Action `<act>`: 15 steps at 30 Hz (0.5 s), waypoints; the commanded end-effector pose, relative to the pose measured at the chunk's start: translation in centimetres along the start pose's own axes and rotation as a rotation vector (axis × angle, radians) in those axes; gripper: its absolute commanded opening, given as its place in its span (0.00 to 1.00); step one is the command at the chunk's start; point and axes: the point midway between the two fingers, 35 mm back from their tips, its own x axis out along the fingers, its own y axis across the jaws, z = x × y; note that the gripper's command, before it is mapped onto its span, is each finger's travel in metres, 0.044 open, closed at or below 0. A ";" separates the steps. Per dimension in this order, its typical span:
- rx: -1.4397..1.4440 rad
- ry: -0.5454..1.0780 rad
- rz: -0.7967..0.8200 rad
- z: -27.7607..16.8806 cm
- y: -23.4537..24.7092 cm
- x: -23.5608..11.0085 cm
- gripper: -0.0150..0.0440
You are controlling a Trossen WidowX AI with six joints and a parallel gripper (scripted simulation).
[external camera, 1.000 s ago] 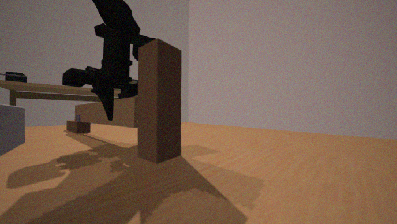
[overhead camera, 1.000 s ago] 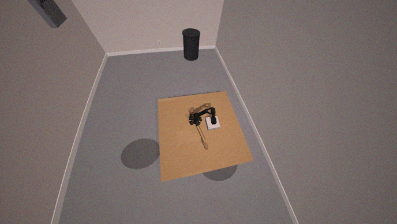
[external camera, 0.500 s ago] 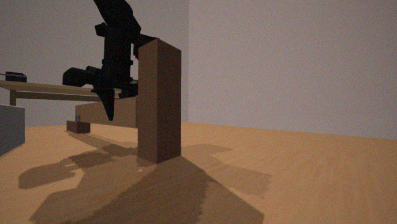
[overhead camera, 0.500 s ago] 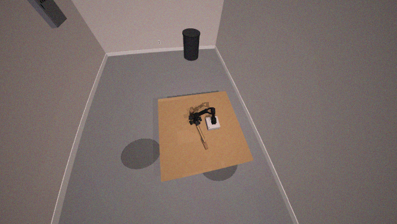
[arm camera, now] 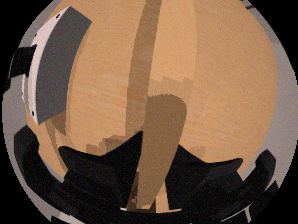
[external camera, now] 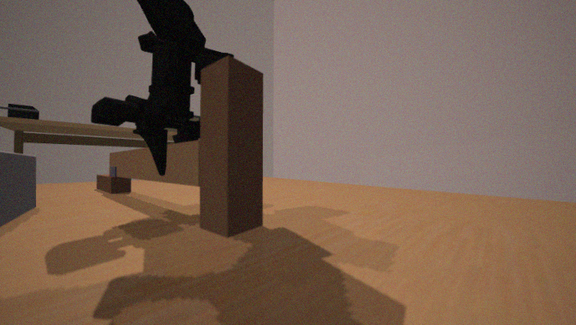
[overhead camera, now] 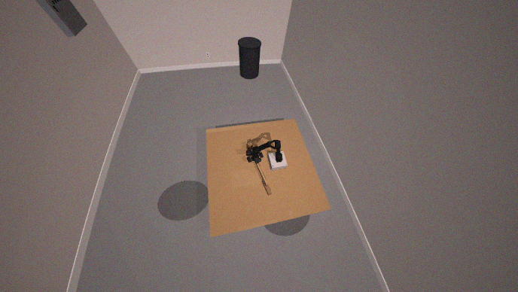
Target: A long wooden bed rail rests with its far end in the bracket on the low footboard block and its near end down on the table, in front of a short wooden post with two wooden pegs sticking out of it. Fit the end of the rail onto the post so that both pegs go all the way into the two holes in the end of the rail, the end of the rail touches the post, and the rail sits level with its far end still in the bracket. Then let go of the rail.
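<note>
The long wooden rail (overhead camera: 264, 181) (external camera: 130, 165) (arm camera: 166, 123) runs from the gripper to the low footboard block (external camera: 113, 185) at its far end. My gripper (overhead camera: 253, 158) (external camera: 161, 161) (arm camera: 152, 136) is shut on the rail near its near end and holds that end off the table. The tall brown post (external camera: 230, 147) stands right in front of that end. In the exterior view the rail's end passes behind the post's left edge. The pegs and holes are hidden, so I cannot tell whether the end touches the post.
The arm's white base plate (overhead camera: 277, 161) (external camera: 14, 188) (arm camera: 59, 63) sits on the orange table (overhead camera: 241, 211) beside the rail. A black bin (overhead camera: 249, 56) stands on the floor by the far wall. A wooden bench (external camera: 63, 131) shows in the background.
</note>
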 end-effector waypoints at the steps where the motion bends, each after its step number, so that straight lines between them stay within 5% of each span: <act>1: 0.000 0.007 -0.009 -0.4 -0.3 -0.3 0.25; 15: 0.000 0.007 -0.009 -0.8 -0.3 -0.3 0.25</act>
